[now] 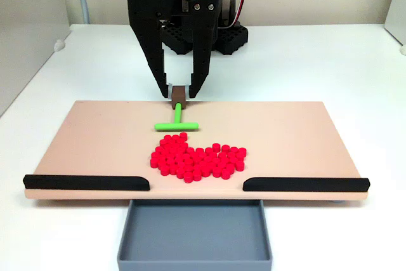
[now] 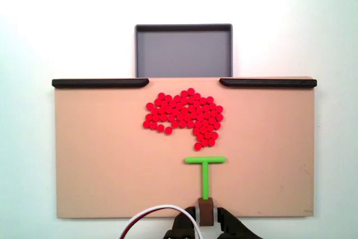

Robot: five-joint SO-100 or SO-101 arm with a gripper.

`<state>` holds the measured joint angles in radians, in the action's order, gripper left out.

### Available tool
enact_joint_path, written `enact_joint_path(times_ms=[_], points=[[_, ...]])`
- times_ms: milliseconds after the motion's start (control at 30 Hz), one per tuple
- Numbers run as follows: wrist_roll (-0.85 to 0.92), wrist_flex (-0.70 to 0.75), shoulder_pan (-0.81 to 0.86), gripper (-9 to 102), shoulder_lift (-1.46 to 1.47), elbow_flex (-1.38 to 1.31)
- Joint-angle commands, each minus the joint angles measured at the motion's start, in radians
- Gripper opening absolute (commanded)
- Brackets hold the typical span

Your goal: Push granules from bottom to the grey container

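- Several dozen red granules point(image 1: 198, 158) lie bunched on the tan board point(image 1: 95, 150); in the other fixed view I see the same cluster point(image 2: 184, 113) spread just short of the gap between the two black strips point(image 2: 100, 83).
- I have the gripper point(image 1: 179, 94) at the board's far edge in a fixed view, jaws closed onto a small brown block point(image 1: 179, 96) that carries the green T-shaped stick point(image 1: 177, 121).
- From above, the stick point(image 2: 205, 169) points toward the granules, its crossbar just beside the nearest pellets; it does not touch them.
- I see the grey container point(image 2: 183, 54) past the strips, butted against the board's edge opposite the gripper point(image 2: 206, 212).
- In a fixed view the container point(image 1: 195, 255) sits on the white desk point(image 1: 355, 68), below the gap between the strips point(image 1: 304, 184).
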<state>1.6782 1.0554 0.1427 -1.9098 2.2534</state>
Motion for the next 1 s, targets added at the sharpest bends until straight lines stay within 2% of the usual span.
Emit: enact_joint_path(times_ms=[0, 967], points=[[-0.012, -0.008, -0.008, 0, 0.005, -0.003], [0.058, -0.011, 0.008, 0, 0.124, -0.114]])
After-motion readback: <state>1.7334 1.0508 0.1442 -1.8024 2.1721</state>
